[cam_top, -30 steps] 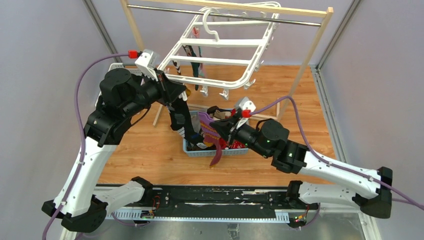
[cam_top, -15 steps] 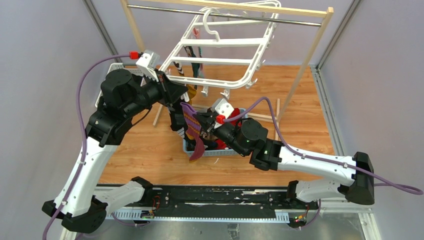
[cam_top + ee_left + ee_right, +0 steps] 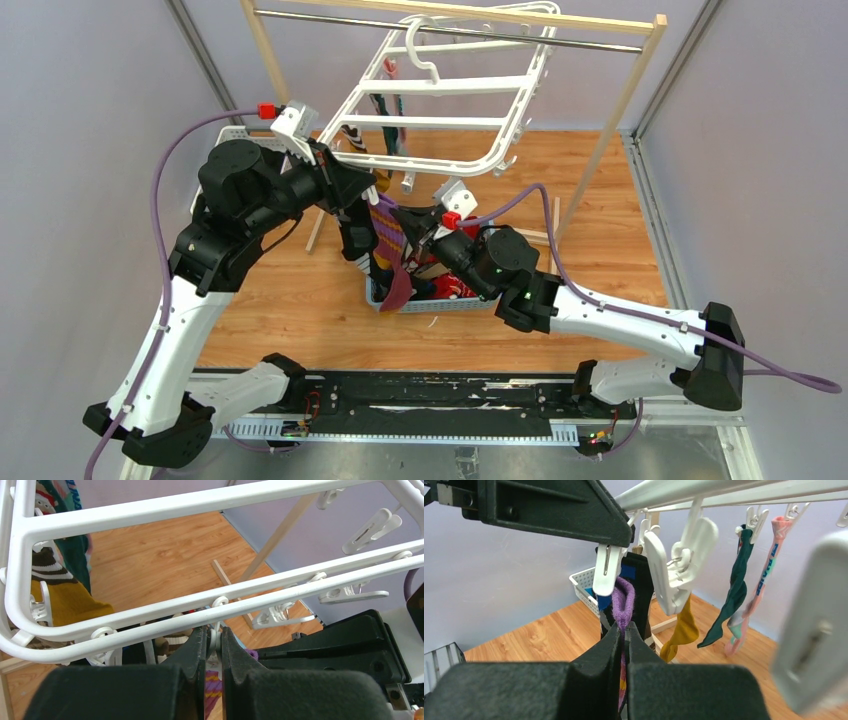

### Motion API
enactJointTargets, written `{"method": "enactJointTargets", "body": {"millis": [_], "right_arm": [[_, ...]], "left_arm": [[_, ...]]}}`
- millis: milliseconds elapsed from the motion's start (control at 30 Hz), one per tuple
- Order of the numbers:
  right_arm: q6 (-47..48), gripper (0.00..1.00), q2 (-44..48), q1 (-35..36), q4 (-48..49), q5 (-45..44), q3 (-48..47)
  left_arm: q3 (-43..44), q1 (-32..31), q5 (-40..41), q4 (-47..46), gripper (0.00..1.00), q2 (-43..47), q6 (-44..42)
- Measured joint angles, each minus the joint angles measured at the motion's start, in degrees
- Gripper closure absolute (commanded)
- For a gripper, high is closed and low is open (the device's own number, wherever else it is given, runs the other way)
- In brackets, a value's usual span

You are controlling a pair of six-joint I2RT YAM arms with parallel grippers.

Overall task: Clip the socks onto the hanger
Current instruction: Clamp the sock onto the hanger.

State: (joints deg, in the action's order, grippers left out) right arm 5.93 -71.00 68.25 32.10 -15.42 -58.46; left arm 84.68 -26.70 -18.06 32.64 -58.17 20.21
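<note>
left side: the left gripper (image 3: 213, 636) is up at the near left corner of the hanger (image 3: 450, 86), which hangs from the wooden rack (image 3: 620, 110) at the far edge of the tabletop (image 3: 290, 300). its fingers are all but closed, pinching the upper end of one white clip (image 3: 605, 570) under the hanger's near rail. whether the clip's mouth is sprung open cannot be told for certain; judged from the pinch, it is being held ready.

centre: the purple striped sock (image 3: 623, 600) hangs over the blue basket (image 3: 436, 305) near the middle of the tabletop, with more socks (image 3: 455, 290) in the basket. its long axis is vertical: the cuff stands up above the fingers and the foot trails down toward the basket.

right side: the right gripper (image 3: 624, 629) is fully closed on this sock just below the cuff. socks already clipped hang further along the rail: a mustard sock (image 3: 681, 630), a dark green sock (image 3: 734, 600) and a pink sock (image 3: 769, 570).

governing relation: the cuff sits just beside the clip's lower end, on its right in the right wrist view and slightly lower, not yet between the clip's halves. the right arm carries the sock; judged next move is a short lift up and across into the mouth. risk: the soft cuff folding against the clip's outside.
</note>
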Motion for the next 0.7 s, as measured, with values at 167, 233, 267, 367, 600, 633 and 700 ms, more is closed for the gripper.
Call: {"method": "enactJointTargets", "body": {"millis": [167, 233, 267, 367, 600, 633, 700], "right_arm": [[-0.8, 1.00, 0.0, -0.5, 0.9, 0.7, 0.0], [-1.0, 1.00, 0.1, -0.5, 1.1, 1.0, 0.0], [-1.1, 1.00, 0.1, -0.5, 1.1, 1.2, 0.0], [-1.6, 1.00, 0.1, -0.8, 1.0, 2.3, 0.0], [-4.0, 1.00, 0.1, -2.6, 0.8, 5.8, 0.1], [-4.1, 1.00, 0.2, -2.7, 1.0, 5.8, 0.3], [-4.3, 1.00, 0.6, -2.6, 2.0, 4.5, 1.6]], "left_arm": [[0.0, 0.0, 0.0, 0.0, 1.00, 0.0, 0.0], [0.0, 0.0, 0.0, 0.0, 1.00, 0.0, 0.0], [0.0, 0.0, 0.0, 0.0, 1.00, 0.0, 0.0], [0.0, 0.0, 0.0, 0.0, 1.00, 0.0, 0.0], [0.0, 0.0, 0.2, 0.0, 1.00, 0.0, 0.0], [0.0, 0.0, 0.3, 0.0, 1.00, 0.0, 0.0], [0.0, 0.0, 0.7, 0.0, 1.00, 0.2, 0.2]]}}
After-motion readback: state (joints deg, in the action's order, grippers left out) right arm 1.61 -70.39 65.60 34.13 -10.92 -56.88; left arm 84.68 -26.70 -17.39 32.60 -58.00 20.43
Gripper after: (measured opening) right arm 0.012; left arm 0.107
